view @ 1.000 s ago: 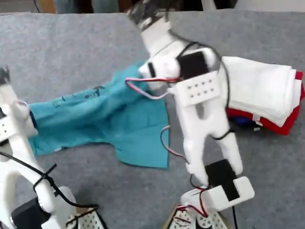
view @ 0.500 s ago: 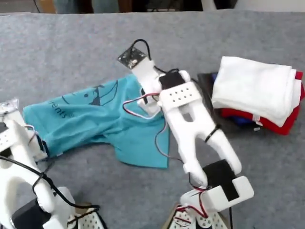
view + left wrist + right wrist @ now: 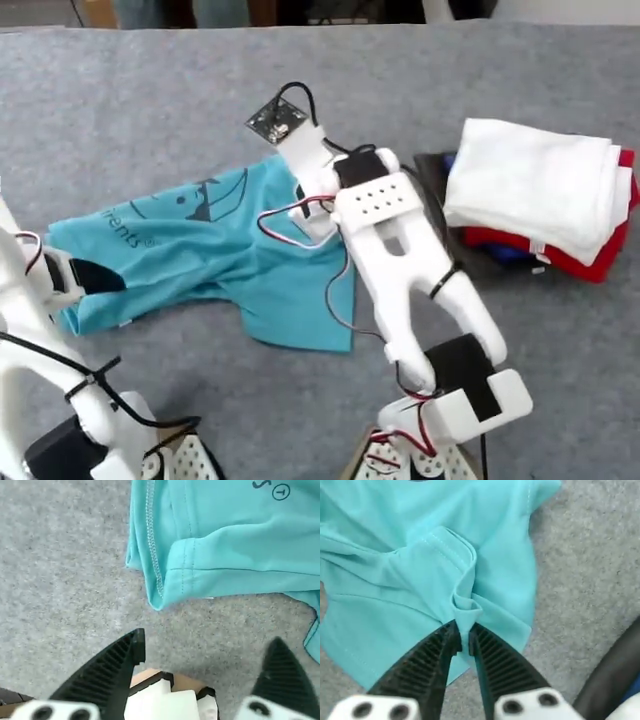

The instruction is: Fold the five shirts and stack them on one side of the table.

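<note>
Teal shirt [image 3: 200,250]: spread on the table [image 3: 120,100], left of the folded stack [image 3: 540,195].
My right end effector [image 3: 462,630]: clamped on a pinch of the shirt's right edge, to fold it over.
My left end effector [image 3: 210,647]: jaws wide beside the left hem, ready for that corner.

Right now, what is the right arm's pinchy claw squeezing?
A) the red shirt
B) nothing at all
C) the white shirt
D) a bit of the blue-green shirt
D: in the right wrist view, the right gripper is shut on a pinched-up fold of the teal shirt, while the white shirt lies folded on the stack off to the side.
</note>
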